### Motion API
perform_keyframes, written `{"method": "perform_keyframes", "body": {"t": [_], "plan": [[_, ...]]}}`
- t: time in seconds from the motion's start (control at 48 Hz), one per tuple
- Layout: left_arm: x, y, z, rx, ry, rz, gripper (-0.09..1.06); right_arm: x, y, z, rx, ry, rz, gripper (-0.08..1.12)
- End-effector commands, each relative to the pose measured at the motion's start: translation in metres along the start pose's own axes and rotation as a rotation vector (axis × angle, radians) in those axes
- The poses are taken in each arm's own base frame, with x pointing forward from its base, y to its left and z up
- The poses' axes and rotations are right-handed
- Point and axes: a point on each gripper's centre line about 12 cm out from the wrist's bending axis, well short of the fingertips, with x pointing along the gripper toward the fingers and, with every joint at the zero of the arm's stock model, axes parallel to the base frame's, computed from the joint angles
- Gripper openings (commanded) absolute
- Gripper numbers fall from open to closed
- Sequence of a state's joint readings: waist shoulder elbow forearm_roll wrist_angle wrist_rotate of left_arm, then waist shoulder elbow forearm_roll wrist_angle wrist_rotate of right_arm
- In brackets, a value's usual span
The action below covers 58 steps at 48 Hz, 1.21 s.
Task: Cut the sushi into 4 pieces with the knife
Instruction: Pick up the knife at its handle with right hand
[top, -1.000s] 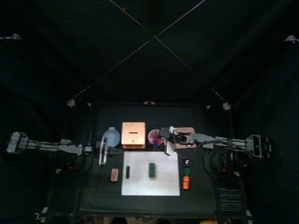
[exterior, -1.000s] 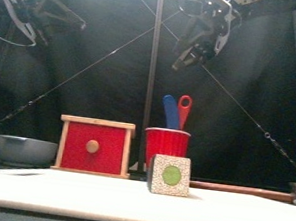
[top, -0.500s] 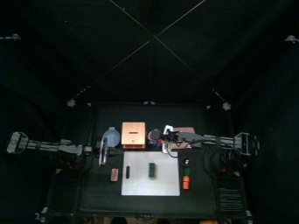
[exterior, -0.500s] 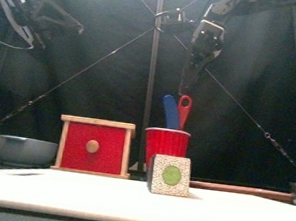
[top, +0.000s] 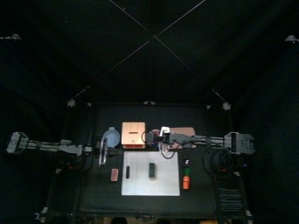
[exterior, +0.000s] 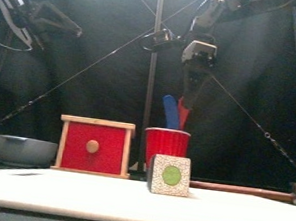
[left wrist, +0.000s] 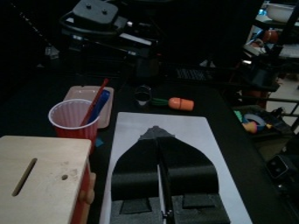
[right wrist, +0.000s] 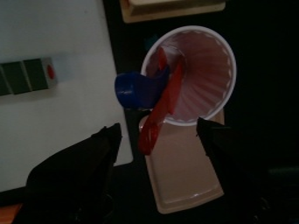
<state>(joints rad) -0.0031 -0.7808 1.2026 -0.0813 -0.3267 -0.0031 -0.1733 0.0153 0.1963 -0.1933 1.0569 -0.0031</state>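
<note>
**A:** Which way does the knife lie from the right gripper (right wrist: 158, 131)?

**B:** Straight below it. That gripper hangs over the red plastic cup (exterior: 167, 143), which stands just behind the white cutting board (top: 140, 179). Its jaws are spread wide and hold nothing. 2 knives stand in the cup: a blue toy knife (exterior: 170, 109) and a red toy knife (right wrist: 159, 109).

**A:** Their long axis?

**B:** Near upright, handles up and blades down in the cup. Seen from the front, the blue handle leans a little left. I judge that the next move is a plain descent, with the jaws straddling 1 handle. In the wrist view the red one sits between them.

**A:** And the sushi?

**B:** The dark green toy sushi roll (exterior: 171, 175) lies on the board, in front of the cup. Its long axis runs front to back, and 1 end face points at the table's front edge. It looks whole, though the top view is too small to show seams.

**A:** The other arm?

**B:** The left gripper (left wrist: 163, 140) hangs just left of the board's back left corner with its jaws pressed together, empty. It is farther from the cup than the right.
</note>
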Motion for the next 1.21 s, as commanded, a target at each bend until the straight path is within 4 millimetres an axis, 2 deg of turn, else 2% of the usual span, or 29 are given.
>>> {"method": "perform_keyframes", "body": {"t": [0.021,0.292,0.604,0.938,1.208], "plan": [[0.002,0.001,0.005,-0.001,-0.019,0.004,-0.02,-0.009,-0.006,0.011,-0.009,0.0,-0.024,0.99],[0.001,0.002,0.002,-0.001,-0.011,0.007,-0.02,-0.003,-0.011,0.021,-0.032,0.067,-0.033,0.97],[0.0,0.003,-0.001,-0.001,-0.003,0.013,-0.02,0.005,-0.012,0.023,-0.036,0.106,-0.025,0.68],[0.0,0.004,-0.002,-0.001,-0.001,0.017,-0.02,0.007,-0.019,0.021,-0.026,0.125,-0.029,0.56],[0.0,0.005,-0.001,-0.002,-0.003,0.02,-0.02,0.002,-0.022,0.023,-0.021,0.117,-0.036,0.38]]}}
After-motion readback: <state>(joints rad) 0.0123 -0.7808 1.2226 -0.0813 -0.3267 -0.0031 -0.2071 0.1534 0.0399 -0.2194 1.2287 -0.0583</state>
